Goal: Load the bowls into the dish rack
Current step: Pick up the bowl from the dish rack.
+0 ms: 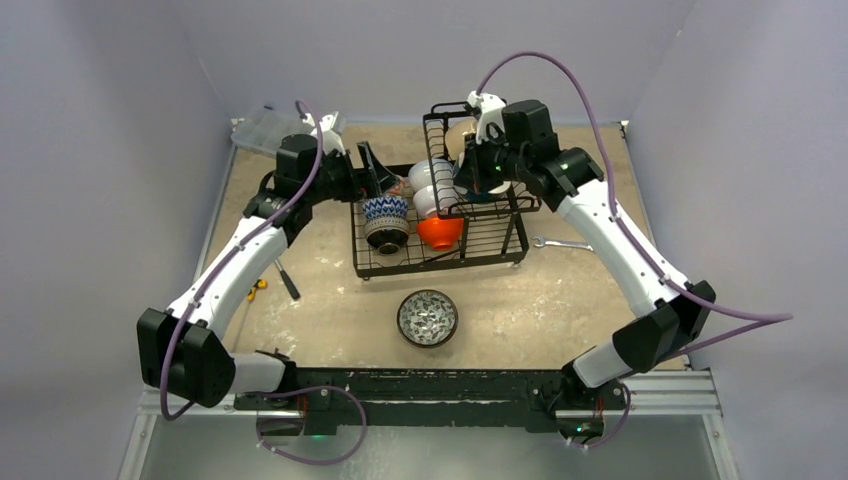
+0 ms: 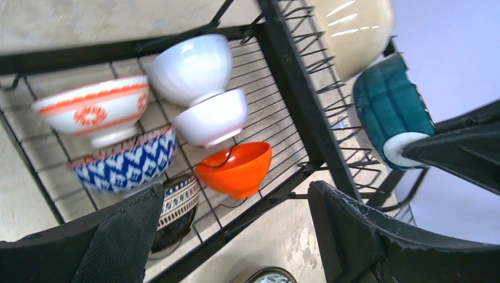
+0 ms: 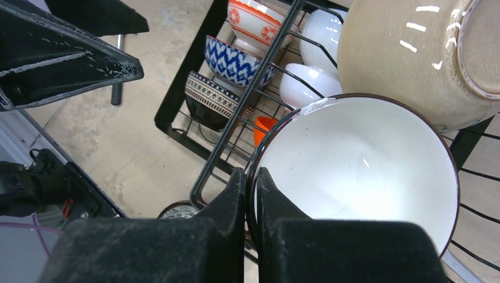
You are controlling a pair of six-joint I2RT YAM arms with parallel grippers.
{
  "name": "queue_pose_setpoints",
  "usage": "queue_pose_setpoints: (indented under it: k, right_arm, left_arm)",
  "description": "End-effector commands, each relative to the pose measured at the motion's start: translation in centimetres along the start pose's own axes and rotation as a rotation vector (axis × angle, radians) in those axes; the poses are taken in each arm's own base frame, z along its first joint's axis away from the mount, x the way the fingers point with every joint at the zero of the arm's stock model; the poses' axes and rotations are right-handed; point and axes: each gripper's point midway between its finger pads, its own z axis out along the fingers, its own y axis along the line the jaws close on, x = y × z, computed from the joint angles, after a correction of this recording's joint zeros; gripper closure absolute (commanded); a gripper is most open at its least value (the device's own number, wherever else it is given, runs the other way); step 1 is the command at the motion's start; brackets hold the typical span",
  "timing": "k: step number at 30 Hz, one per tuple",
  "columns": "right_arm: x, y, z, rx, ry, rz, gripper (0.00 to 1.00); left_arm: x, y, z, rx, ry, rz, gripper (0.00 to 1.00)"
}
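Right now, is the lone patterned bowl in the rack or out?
Out: the patterned bowl sits on the table, apart from the dish rack.

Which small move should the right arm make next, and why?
Likely lower the teal bowl slightly until it rests in the raised tier of the dish rack: the right pincer is shut on its rim, and the bowl stands on edge beside the tan bowl.

Wrench (image 1: pixel 562 243), dark tool (image 1: pixel 288 282), clear box (image 1: pixel 256 133) on table (image 1: pixel 570 310).
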Motion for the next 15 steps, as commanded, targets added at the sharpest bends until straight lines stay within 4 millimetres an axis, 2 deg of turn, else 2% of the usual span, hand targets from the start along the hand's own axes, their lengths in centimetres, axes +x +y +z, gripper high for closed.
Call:
queue_pose_setpoints:
  k: [1,3,8,15]
  right_arm:
    - [-5.1,2.7,-4.7,-0.068,-0.178,-0.058,1.00]
    - [-5.8,2.5,-5.5,-0.053,-0.200,-0.062,1.00]
    - [-6.9,2.7,-7.3,-0.081,-0.236,-0.079,1.00]
    - [-6.3,3.2,-8.7,-0.240,-0.217,-0.092,1.00]
  left_arm:
    - [-4.6,-5.6,-2.1,0.222,-0.170,0.206,0.10]
    - [-5.5,-7.3,-2.8,0.309,-0.229,0.283,0.10]
    - [-6.7,-9.1,-3.7,0.390,-0.312,0.429,0.10]
    - [-7.3,-11.2,-4.0,0.509,-0.394,0.672,0.11]
